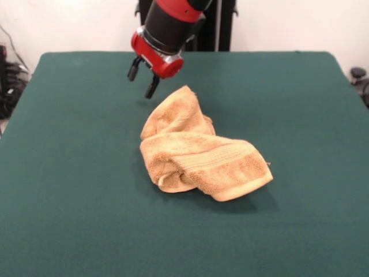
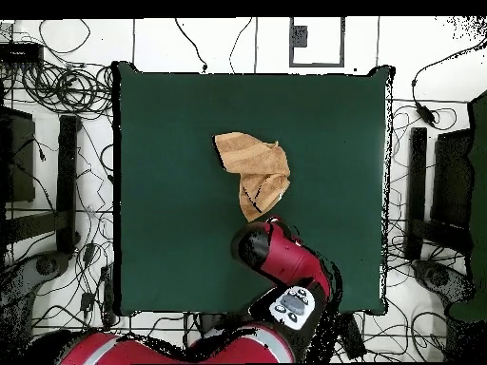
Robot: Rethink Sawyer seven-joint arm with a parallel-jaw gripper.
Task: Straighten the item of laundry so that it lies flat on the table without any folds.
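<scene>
The tan terry towel [image 1: 196, 147] lies crumpled and folded over itself near the middle of the dark green table [image 1: 69, 173]. A woven band stripe runs across its front fold. My gripper [image 1: 142, 78] hangs above the table just beyond the towel's far tip, to its left in the front view. Its two black fingers [image 1: 152, 86] stand apart and hold nothing. In the overhead view the towel [image 2: 253, 169] sits near the table's [image 2: 162, 190] middle, and the red arm [image 2: 285, 261] covers the gripper just below the towel.
Cables and black equipment lie on the floor around the table in the overhead view [image 2: 57, 171]. The robot's base [image 2: 190, 347] is at the bottom edge. Green cloth spreads wide on all sides of the towel.
</scene>
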